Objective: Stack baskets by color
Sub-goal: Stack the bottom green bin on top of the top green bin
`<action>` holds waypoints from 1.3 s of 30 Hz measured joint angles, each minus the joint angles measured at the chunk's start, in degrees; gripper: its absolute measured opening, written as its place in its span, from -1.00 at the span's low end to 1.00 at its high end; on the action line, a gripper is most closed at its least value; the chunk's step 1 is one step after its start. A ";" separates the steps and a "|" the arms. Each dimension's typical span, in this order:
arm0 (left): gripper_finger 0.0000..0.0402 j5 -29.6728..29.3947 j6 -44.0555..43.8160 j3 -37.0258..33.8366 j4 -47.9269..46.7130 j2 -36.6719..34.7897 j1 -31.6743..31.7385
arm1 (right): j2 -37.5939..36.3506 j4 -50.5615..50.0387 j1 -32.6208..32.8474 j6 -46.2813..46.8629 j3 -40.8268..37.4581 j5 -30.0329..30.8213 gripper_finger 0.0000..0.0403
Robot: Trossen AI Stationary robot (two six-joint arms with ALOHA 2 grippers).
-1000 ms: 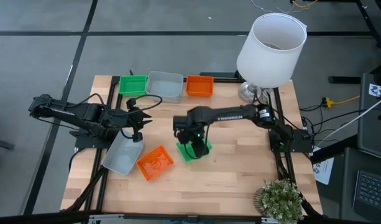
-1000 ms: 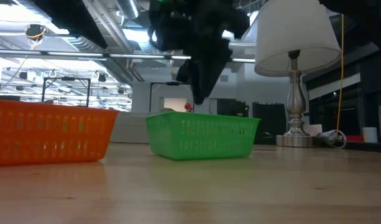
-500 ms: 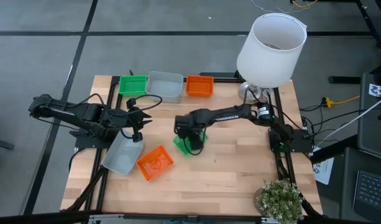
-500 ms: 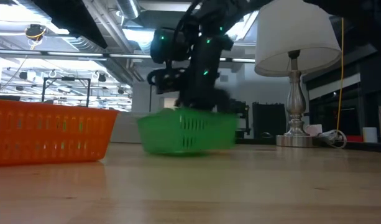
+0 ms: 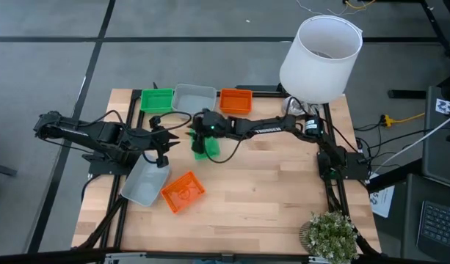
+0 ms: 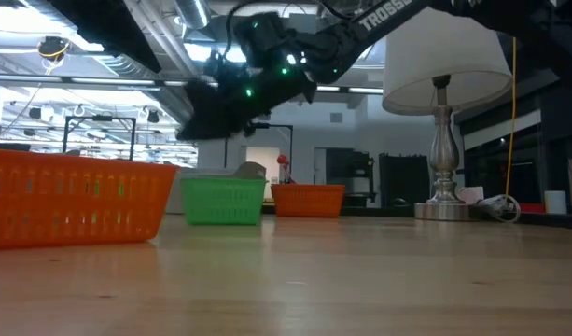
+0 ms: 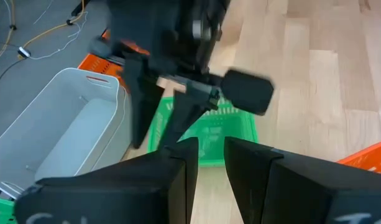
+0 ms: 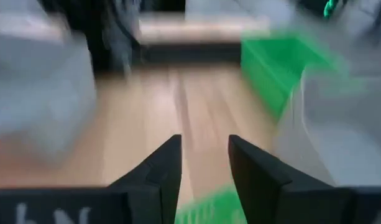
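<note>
At the table's (image 5: 283, 198) left side, seen from above, the left gripper (image 5: 163, 155) hangs just over the 1 o'clock corner of the near grey basket (image 5: 142, 183). Its fingers (image 7: 178, 168) stand a narrow gap apart, and we see nothing between them. Touching that basket at its 4 o'clock side lies the near orange basket (image 5: 183, 192). We cannot read the mark on its floor.

Moving right, the back green basket (image 5: 157, 99) sits flat in the far left corner, its long axis running 9 to 3 o'clock. This is where we judge the loose one belongs.

Next comes the loose green basket (image 5: 207, 149), flat on the table, near the middle of the far half. The right gripper (image 5: 202, 139) is above it, not holding it. Its fingers (image 8: 159, 174) are part open, with green plastic showing between them in the right wrist view.

From those fingers the back green basket lies at about 10 o'clock, near but not touching. We judge that the loose basket has to be turned to the same 9-to-3 line before it will nest. The right arm is above it, so the left gripper, though about as near, need only wait.

Further right in the back row stand the back grey basket (image 5: 194, 101) and the back orange basket (image 5: 236, 100), side by side. The lamp (image 5: 320, 55) stands beyond them at the far right corner.

We can read "TROSS" in white on the right arm (image 6: 388, 11) in the low view.
</note>
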 joint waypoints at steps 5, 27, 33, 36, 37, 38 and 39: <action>-0.65 0.00 0.01 0.00 0.00 0.00 0.02 | -0.81 -3.77 0.26 -1.50 1.64 -7.12 -0.34; -0.65 0.02 -0.02 0.00 0.07 0.00 0.01 | -8.30 -47.94 3.57 13.67 -4.59 9.27 -0.34; -0.65 0.02 -0.02 0.00 0.17 0.00 0.02 | -8.40 -12.06 2.22 7.34 -7.32 -7.22 -0.34; -0.65 0.01 -0.04 0.00 0.16 -0.01 0.02 | -9.09 -11.09 1.81 5.80 -6.41 -7.13 -0.34; -0.65 0.02 -0.03 0.00 0.09 0.00 0.01 | -9.32 -12.45 1.76 5.80 -6.13 -7.01 -0.34; -0.65 0.01 0.00 0.00 0.07 -0.01 0.01 | -9.70 -14.49 1.74 5.85 -6.05 -6.93 -0.34; -0.65 0.00 0.00 0.00 0.07 -0.02 0.02 | -10.00 -17.04 1.78 5.86 -6.04 -6.94 -0.34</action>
